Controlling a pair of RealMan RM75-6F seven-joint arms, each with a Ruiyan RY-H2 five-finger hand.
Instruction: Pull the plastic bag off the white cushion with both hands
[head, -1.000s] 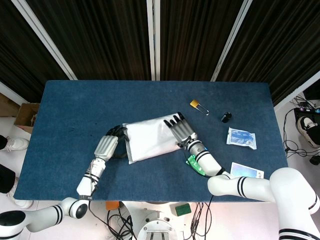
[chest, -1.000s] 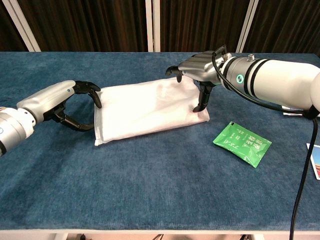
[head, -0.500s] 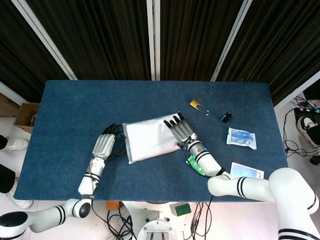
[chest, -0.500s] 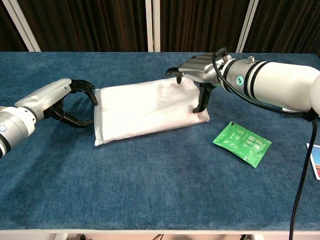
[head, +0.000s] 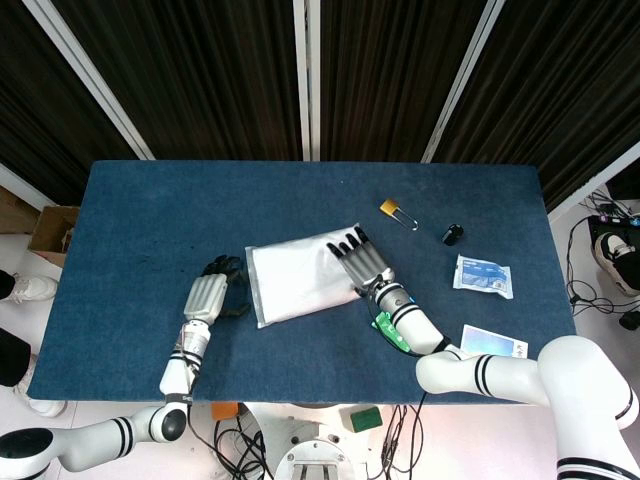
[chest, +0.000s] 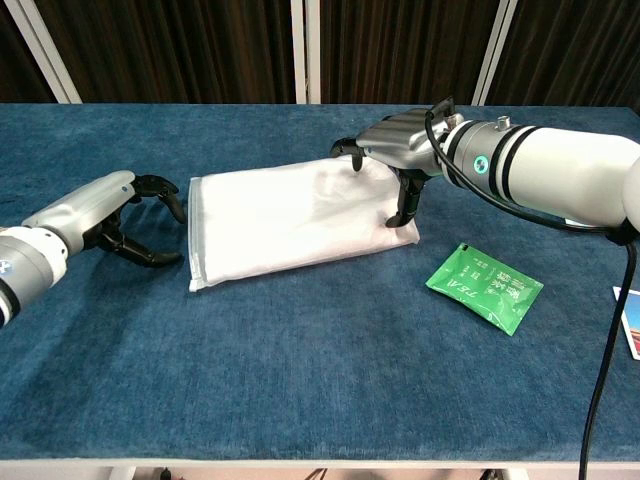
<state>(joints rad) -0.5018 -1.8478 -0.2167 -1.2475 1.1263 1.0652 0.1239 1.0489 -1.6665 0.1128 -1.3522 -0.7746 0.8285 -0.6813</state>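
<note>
The white cushion (chest: 300, 222) lies flat mid-table, and from here I can't make out the plastic bag as anything separate from it; no film visibly peeled away. The right hand (chest: 395, 150) presses down on the cushion's right end, fingers draped over the top and a thumb hooked down the side, pinning rather than plainly gripping.

Now the change: the left hand (chest: 115, 215) has backed off! A second ago its dark fingertips were right against the cushion's left edge; half a second ago, a sliver apart; now it sits clear of that edge, out to the cushion's left, fingers curved but apart, nothing between them. The cushion itself hasn't budged.

So that looks like a missed grab, or a reset. No bag came along with the left hand, and the pull hasn't really started. I'd judge it needs to return to that left edge and pinch the loose film while the right holds firm.

Further right of the cushion, a green packet (chest: 484, 286) lies near the right arm, untouched.
</note>
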